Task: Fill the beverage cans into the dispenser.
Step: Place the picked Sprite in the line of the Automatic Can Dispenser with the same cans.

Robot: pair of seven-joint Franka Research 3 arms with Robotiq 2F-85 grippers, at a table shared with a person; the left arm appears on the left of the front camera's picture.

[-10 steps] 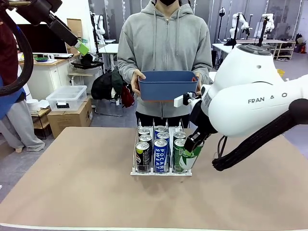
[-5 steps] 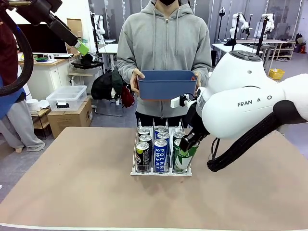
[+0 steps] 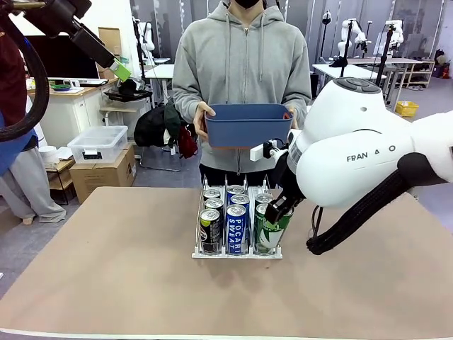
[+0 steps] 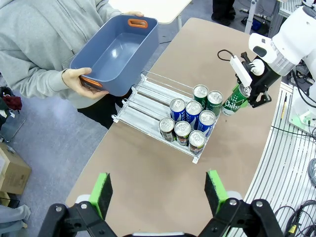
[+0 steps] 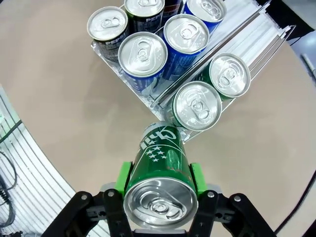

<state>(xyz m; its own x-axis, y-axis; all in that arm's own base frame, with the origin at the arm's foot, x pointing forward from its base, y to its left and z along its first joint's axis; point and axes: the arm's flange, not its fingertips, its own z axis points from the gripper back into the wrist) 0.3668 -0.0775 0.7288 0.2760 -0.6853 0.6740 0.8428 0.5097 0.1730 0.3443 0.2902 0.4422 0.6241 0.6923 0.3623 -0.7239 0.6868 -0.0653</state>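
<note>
Dispenser [image 4: 148,96] holds eight cans [image 4: 190,121]; right fingers [image 5: 159,178] grip a ninth [image 5: 160,165]

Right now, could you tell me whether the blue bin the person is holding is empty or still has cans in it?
Empty. The left wrist view looks into the blue bin and shows only its bare floor.

A clear three-lane dispenser [image 3: 238,253] stands mid-desk, holding black, blue and green beverage cans [image 3: 236,228] upright in rows toward its front lip. One more green can [image 5: 161,173] hangs tilted just beside the green lane's front corner.
</note>
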